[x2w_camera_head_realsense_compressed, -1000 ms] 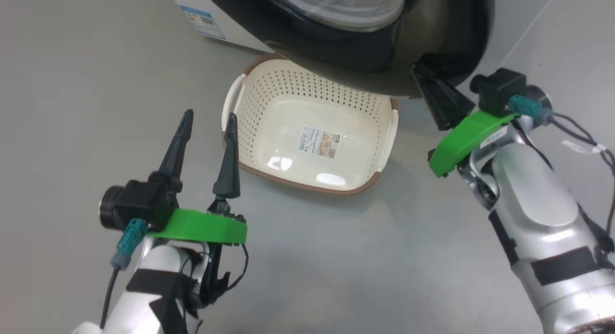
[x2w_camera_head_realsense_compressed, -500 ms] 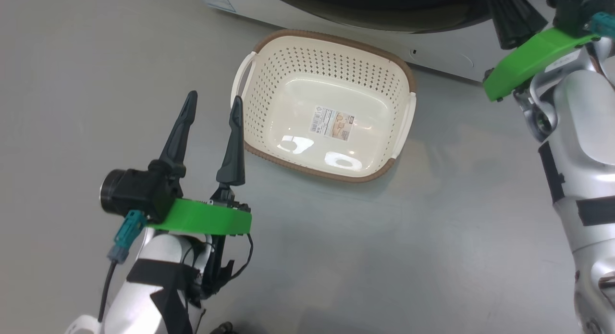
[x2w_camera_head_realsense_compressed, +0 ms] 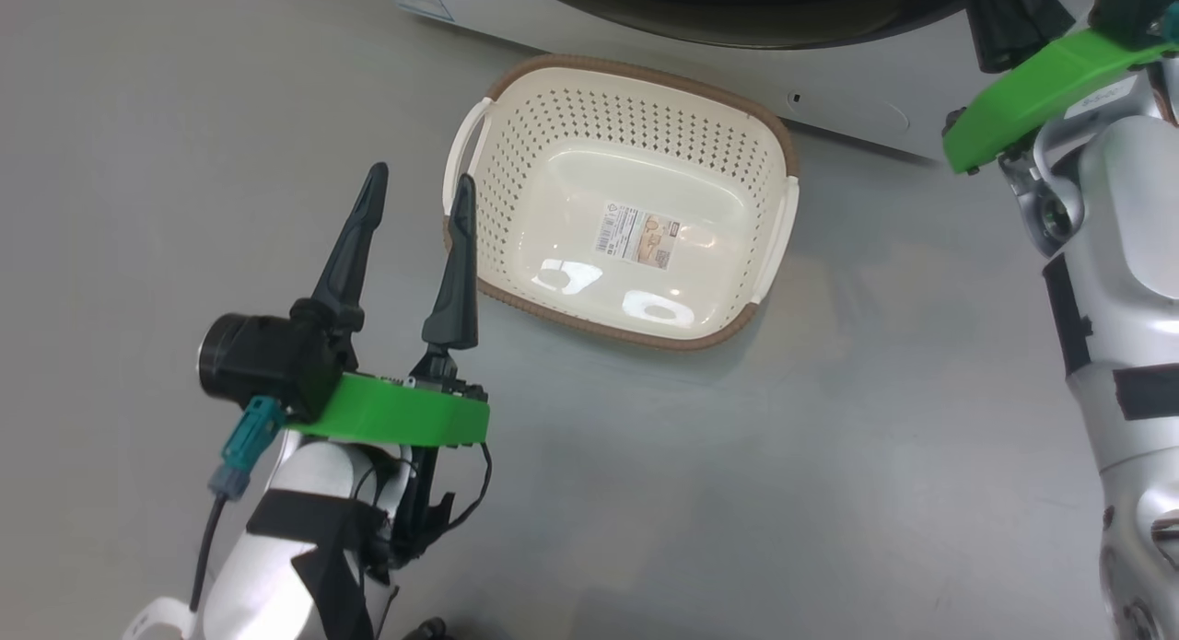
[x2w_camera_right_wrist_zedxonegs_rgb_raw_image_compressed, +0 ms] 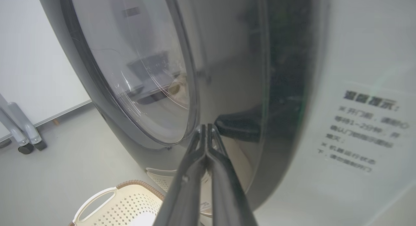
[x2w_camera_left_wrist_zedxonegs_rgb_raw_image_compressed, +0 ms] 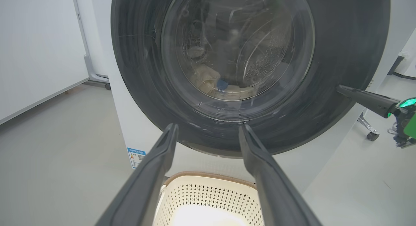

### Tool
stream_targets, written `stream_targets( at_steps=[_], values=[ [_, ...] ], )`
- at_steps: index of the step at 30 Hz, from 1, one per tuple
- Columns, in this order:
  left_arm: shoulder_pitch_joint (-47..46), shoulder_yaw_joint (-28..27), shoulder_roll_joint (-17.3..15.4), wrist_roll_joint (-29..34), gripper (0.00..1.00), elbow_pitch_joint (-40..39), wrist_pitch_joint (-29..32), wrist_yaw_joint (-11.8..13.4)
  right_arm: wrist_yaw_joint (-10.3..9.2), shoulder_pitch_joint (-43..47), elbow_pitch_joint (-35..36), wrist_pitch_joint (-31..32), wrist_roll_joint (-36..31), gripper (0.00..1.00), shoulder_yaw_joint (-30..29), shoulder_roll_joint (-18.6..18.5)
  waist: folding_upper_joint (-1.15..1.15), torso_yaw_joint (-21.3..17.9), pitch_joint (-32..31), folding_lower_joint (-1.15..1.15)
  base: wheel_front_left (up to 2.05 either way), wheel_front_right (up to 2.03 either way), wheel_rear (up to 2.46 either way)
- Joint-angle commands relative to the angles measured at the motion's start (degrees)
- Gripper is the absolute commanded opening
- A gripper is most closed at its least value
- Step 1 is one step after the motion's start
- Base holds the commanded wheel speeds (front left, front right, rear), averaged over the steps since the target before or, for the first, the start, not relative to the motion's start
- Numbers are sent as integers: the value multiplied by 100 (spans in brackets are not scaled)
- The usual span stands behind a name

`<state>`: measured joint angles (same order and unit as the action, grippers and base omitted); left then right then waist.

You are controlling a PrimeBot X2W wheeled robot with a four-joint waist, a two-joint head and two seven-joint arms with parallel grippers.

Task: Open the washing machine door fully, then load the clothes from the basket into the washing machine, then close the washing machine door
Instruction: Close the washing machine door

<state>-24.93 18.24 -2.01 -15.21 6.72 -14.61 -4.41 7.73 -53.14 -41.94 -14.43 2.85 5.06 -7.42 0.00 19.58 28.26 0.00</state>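
The left gripper point(x2w_camera_head_realsense_compressed: 421, 172) hovers by the basket point(x2w_camera_head_realsense_compressed: 626, 115), jaws released. The right gripper point(x2w_camera_right_wrist_zedxonegs_rgb_raw_image_compressed: 205, 126), jaws clenched empty, points at the washing machine door point(x2w_camera_left_wrist_zedxonegs_rgb_raw_image_compressed: 341, 57), at its black rim; the clothes point(x2w_camera_left_wrist_zedxonegs_rgb_raw_image_compressed: 208, 83) lie behind its glass.

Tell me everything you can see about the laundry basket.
The basket is a small rectangular cream plastic tub with perforated walls, a brown rim, two white side handles and a label sticker on its glossy bottom. It stands upright and empty on the grey floor, just before the washing machine.
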Motion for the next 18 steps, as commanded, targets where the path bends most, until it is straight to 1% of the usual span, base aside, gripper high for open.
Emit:
stream_targets(
  at_steps=[1, 6, 11, 14, 18],
  values=[
    [-88, -205, -88, 17, 100, -163, -39, 23, -24, -5, 241, -56, 12, 0, 83, 106, 0, -25, -38, 0, 0, 0, 0],
    [-54, -254, -88, 52, 100, -106, -39, 1, -24, 338, 496, -57, 41, 0, 429, 117, 0, -127, -166, 0, 0, 0, 0],
    [49, -295, -88, 90, 100, -54, -39, -25, -24, 921, 897, -57, 114, 0, 663, 78, 0, -276, -369, 0, 0, 0, 0],
    [147, -349, -88, 150, 100, 3, -39, -34, -24, 1327, 1236, -57, 193, 0, 718, 40, 0, -405, -528, 0, 0, 0, 0],
    [306, -451, -91, 230, 100, 119, -39, -74, -24, 1880, 1767, -57, 244, 0, 633, 36, 0, -610, -767, 0, 0, 0, 0]
  ],
)
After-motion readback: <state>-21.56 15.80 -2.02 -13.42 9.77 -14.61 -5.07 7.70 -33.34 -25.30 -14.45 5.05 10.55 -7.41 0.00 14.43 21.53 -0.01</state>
